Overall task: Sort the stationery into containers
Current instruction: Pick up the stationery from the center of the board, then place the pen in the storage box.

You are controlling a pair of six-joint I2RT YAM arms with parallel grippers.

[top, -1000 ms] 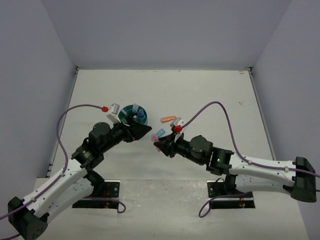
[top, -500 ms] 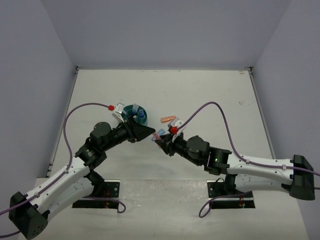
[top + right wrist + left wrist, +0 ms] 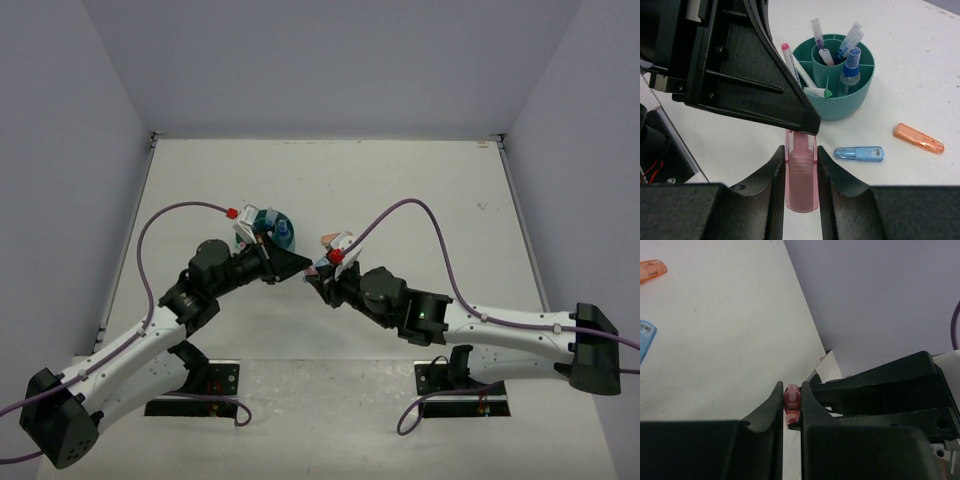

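Change over the last second: the left fingers [image 3: 297, 264] were short of the right fingers [image 3: 318, 280], with desk [image 3: 400, 180] showing between them. Now the tips meet. Both arms have pushed in, the left one more. The spot is about mid-desk, slightly toward the near edge, and off the surface as far as we can judge.

The pink marker [image 3: 801, 185] sits in that joint. Right fingers are clamped on its barrel, gap no wider than the marker. Left fingers are nearly shut around the other end. The left wrist view shows them touching both sides, so we read both as gripping.

We take this as a right-to-left handover, mid-transfer. The organizer [image 3: 837, 111] sits left of centre, about halfway between the far and near edges, so the left arm has the short path. Right has not let go yet.

Axis: the long axis runs across the right fingers, roughly upright. The free end points up, into the left fingers. We can't tell which end is the cap.

Loose on the desk: blue marker [image 3: 859, 153] and orange marker [image 3: 918, 138], on the organizer's right-edge side, lying flat. Pens [image 3: 791, 62] and a bottle [image 3: 852, 70] are already in the organizer.
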